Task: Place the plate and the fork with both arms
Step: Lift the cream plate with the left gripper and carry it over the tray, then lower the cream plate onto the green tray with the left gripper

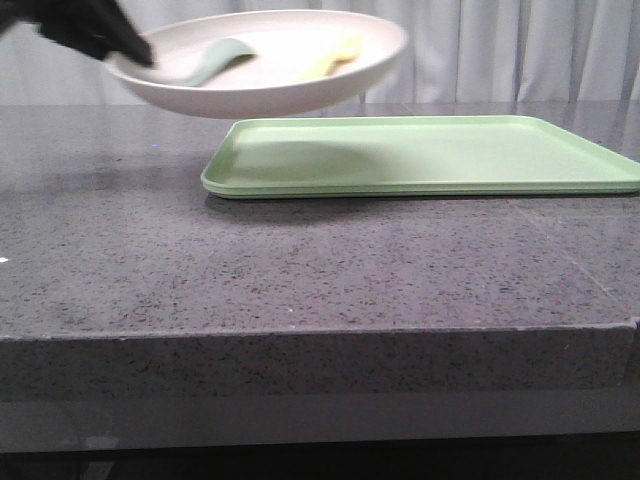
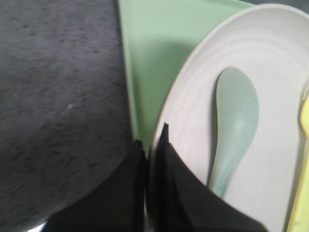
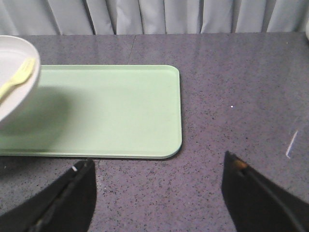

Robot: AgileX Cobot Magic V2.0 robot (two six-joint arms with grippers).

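The large round cream plastic plate (image 1: pixel 262 78) with a raised rim is hanging in the air above the left end of the flat rectangular light-green tray (image 1: pixel 440 160), tilted slightly and casting a shadow onto it; the left hand (image 2: pixel 153 145) is clenching the plate's rim, one black finger (image 2: pixel 181 188) lying over the inner face and the other under the edge; inside the plate a muted grey-green spoon-like utensil (image 2: pixel 235 125) is lying with its handle running toward that hand; just beside it, toward the plate's far side, the small slim pale-yellow plastic fork (image 3: pixel 17 78) is resting, its short tines showing in the right wrist view; the tray is sitting flat on the speckled dark grey stone worktop (image 1: pixel 300 270); the right hand (image 3: pixel 157 193) is hovering well apart from the plate, over bare worktop near the tray's other end, its two black fingers (image 3: pixel 67 198) spread wide and gripping nothing; pale curtains (image 1: pixel 520 45) are hanging behind the worktop.
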